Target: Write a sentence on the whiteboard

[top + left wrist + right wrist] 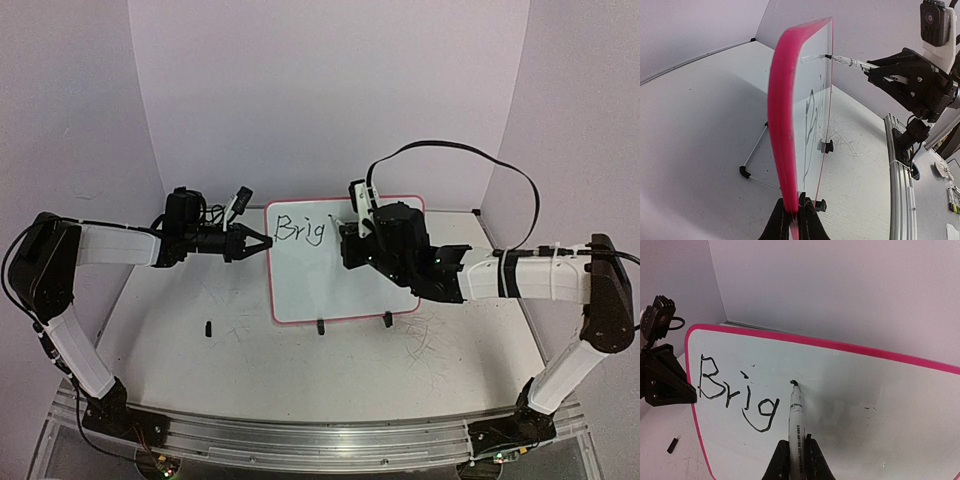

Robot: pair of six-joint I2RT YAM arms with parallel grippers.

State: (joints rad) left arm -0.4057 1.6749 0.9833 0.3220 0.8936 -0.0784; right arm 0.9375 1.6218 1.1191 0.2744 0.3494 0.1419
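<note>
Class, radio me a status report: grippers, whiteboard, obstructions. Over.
Left gripper shut on edge of small pink-framed whiteboard. Right gripper shut on white-barrelled marker pen, tip at board. Black handwritten sentence: "Brig" so far. No obstruction seen.

Right gripper was clamped on the marker, tip touching the whiteboard just right of the "g". Sentence read "Brig" in black, near the board's upper left corner. Left gripper met the board's left edge.

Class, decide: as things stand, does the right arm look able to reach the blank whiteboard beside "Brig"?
Probably yes: the marker in the right gripper seems to touch the whiteboard just past "Brig"; nothing blocks it.
</note>
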